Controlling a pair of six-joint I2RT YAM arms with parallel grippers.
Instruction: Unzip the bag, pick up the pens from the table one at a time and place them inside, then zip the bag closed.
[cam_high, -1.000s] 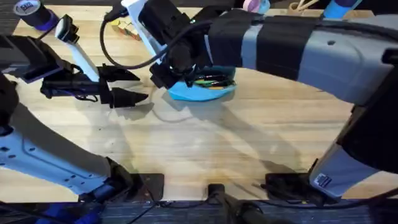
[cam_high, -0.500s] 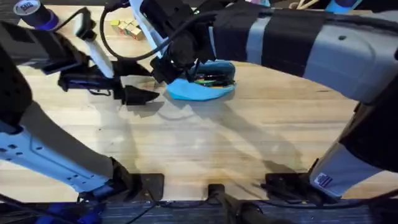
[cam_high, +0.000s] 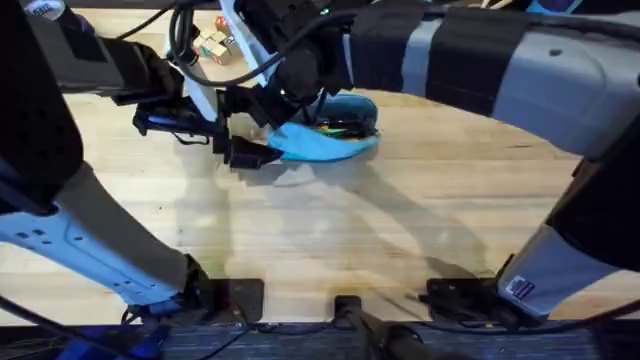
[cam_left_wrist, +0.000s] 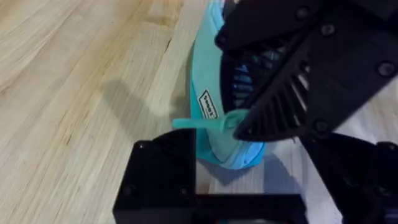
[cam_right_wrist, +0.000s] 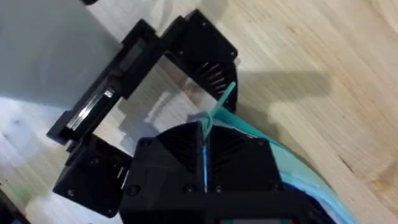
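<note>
— Right gripper (cam_right_wrist: 202, 146)? Pinched tight on the teal pull (cam_right_wrist: 219, 104), at the left end of the light-blue pouch (cam_high: 330, 143).
— Left gripper (cam_left_wrist: 249, 186)? Spread apart, straddling that same end; bare table (cam_high: 330, 230) nearer.

Overhead looks down and forward over the worktop (cam_high: 330, 240); both wrist views sit close, sharing the bag's (cam_high: 325, 135) end.
</note>
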